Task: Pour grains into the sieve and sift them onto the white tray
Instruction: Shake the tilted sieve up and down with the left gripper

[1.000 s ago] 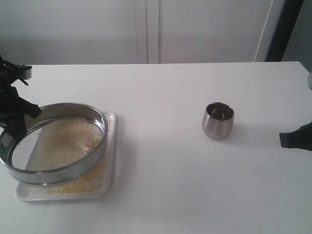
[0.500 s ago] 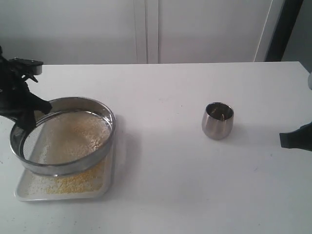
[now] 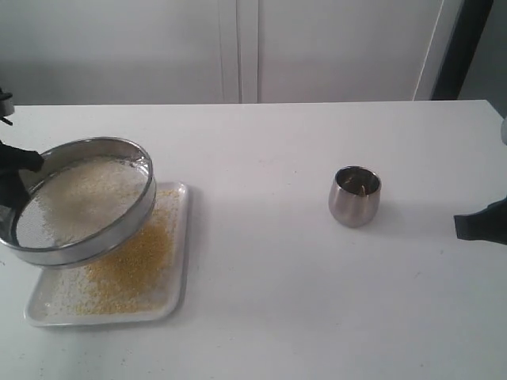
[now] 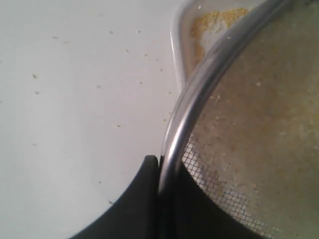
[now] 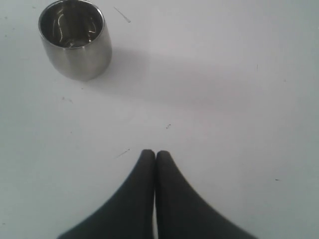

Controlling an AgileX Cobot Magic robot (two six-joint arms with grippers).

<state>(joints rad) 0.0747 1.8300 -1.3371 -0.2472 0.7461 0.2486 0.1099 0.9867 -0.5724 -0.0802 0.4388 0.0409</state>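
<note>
The sieve [image 3: 79, 202], steel-rimmed with grey mesh, hangs tilted above the left half of the white tray [image 3: 178, 297]. Pale beige grains [image 3: 87, 190] lie on its mesh, and golden-yellow grains [image 3: 131, 265] cover the tray below. My left gripper [image 3: 17, 162] is shut on the sieve's rim at its far-left edge. In the left wrist view the rim [image 4: 199, 94] runs between the two black fingers [image 4: 137, 199], with mesh and grains [image 4: 259, 129] beyond. My right gripper [image 5: 155, 155] is shut on nothing, well above the bare table to the right of the steel cup [image 5: 75, 37].
The small steel cup [image 3: 354, 195] stands upright right of the table's centre. The right arm's dark tip [image 3: 479, 220] shows at the right edge. A white wall and a dark post [image 3: 463, 47] lie behind the table. Stray grains dot the table [image 4: 75, 74] beside the tray.
The sieve swung right, then back left and a little higher, in a shaking motion. More yellow grains now show on the tray. The right arm and cup have not moved.
</note>
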